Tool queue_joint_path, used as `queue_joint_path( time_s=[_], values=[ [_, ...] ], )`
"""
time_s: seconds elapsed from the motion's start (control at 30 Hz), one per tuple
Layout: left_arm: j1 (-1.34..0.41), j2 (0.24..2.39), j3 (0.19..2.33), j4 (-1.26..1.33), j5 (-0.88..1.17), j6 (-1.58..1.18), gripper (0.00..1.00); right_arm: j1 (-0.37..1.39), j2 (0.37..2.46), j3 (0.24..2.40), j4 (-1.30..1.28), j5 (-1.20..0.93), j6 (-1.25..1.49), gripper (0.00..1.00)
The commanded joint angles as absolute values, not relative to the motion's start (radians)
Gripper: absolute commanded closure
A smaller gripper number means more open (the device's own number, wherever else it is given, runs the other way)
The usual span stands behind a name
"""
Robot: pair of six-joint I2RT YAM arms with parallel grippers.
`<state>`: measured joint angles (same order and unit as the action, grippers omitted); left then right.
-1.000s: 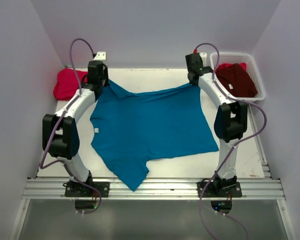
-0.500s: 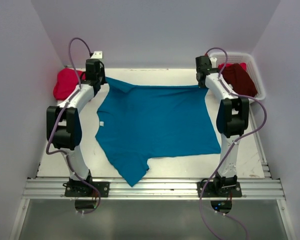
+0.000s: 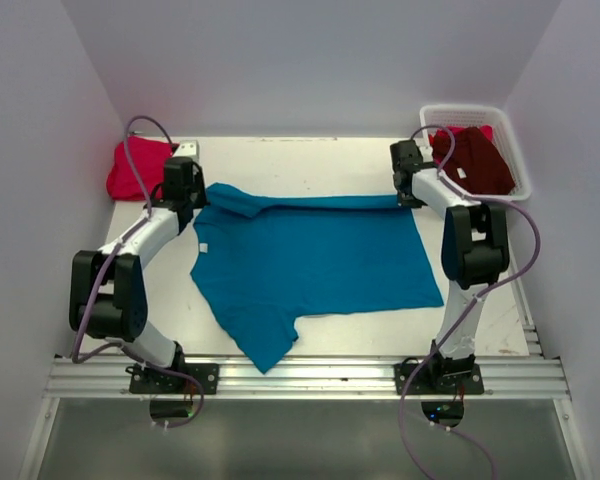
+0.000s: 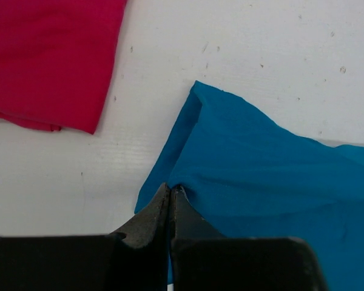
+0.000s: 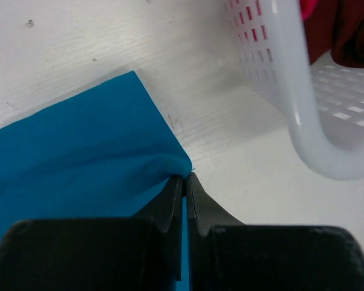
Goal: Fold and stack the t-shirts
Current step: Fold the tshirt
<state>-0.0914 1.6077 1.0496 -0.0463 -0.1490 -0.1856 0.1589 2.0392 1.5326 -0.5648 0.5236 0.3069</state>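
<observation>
A teal-blue t-shirt (image 3: 310,260) lies spread across the table, its far edge being folded over toward me. My left gripper (image 3: 194,206) is shut on its far left corner (image 4: 188,176). My right gripper (image 3: 408,196) is shut on its far right corner (image 5: 164,167). The bright pinkish-red t-shirt (image 3: 135,168) lies folded at the far left, also in the left wrist view (image 4: 48,60). The dark maroon t-shirt (image 3: 472,158) sits in the basket at the far right.
The white mesh basket (image 3: 510,150) stands at the back right corner, its rim close to my right gripper (image 5: 303,121). Grey walls close in the table on three sides. An aluminium rail (image 3: 300,378) runs along the near edge.
Both grippers have come toward me and down, pulling the teal shirt's far edge with them. The cloth that hung lifted between them now hangs lower, with a fold forming along the far edge.
</observation>
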Motion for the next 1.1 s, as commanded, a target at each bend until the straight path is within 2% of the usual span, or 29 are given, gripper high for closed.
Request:
queue_joint_path(
  time_s=[0.0,0.37,1.07],
  values=[
    [-0.086,1.526,1.008,0.025,-0.153,-0.228,1.0,0.158,1.919,1.496,-0.5,0.535,0.327,1.0],
    [-0.101,1.424,0.925,-0.048,-0.169,-0.25,1.0,0.158,1.881,1.404,-0.489,0.512,0.328,1.0],
    [-0.138,1.374,0.871,-0.072,-0.193,-0.282,1.0,0.16,1.879,1.388,-0.511,0.474,0.337,1.0]
  ],
)
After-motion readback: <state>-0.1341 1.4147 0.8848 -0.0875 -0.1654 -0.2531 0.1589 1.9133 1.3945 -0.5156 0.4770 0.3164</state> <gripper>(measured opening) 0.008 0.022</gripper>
